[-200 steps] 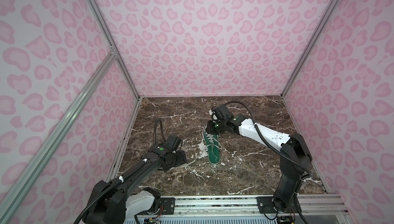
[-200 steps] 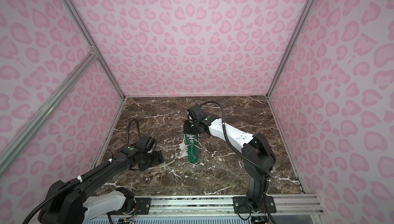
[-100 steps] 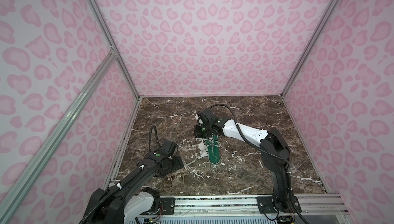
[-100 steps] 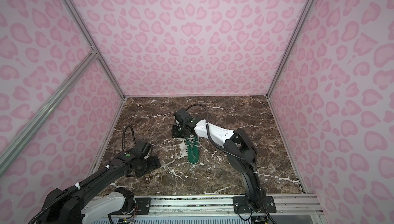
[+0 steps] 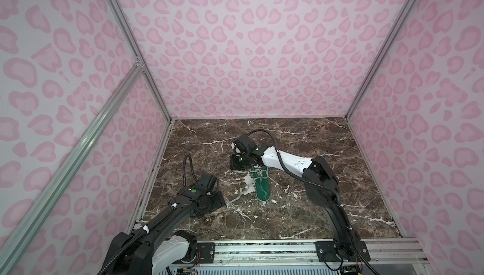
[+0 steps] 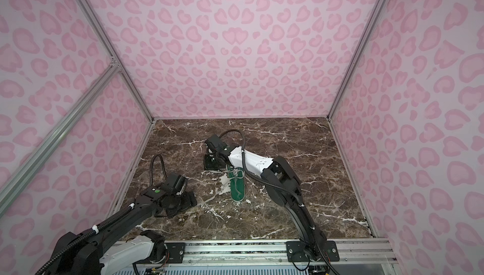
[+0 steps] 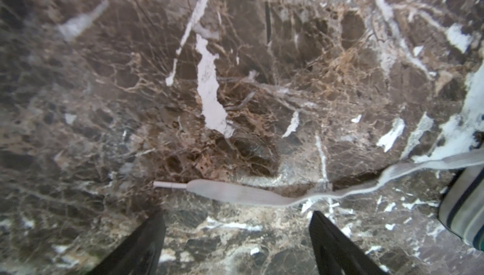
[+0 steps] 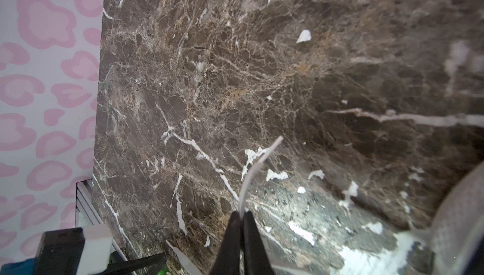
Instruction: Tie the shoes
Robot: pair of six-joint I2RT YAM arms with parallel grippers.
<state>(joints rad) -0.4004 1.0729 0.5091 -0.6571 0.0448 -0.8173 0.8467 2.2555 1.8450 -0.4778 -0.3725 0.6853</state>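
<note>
The green shoe (image 5: pixel 262 188) (image 6: pixel 237 186) lies mid-floor, toe toward the front. My right gripper (image 5: pixel 237 165) (image 6: pixel 210 163) hovers just left of its far end, shut on a white lace. In the right wrist view that lace's free end (image 8: pixel 258 169) sticks out past the closed tips (image 8: pixel 241 214). My left gripper (image 5: pixel 218 201) (image 6: pixel 189 201) sits low at the front left, open. Between and just beyond its fingertips (image 7: pixel 237 213) the other lace (image 7: pixel 235 194) lies flat on the marble, untouched. The shoe's white sole edge (image 7: pixel 461 208) shows beside it.
Pink patterned walls close in the brown marble floor (image 5: pixel 288 140) on three sides. An aluminium rail (image 5: pixel 262 250) with both arm bases runs along the front. White veins in the marble look much like the laces.
My right gripper has moved left, away from over the shoe's far end, carrying its lace. The left gripper has stayed low near the front left, still open.
</note>
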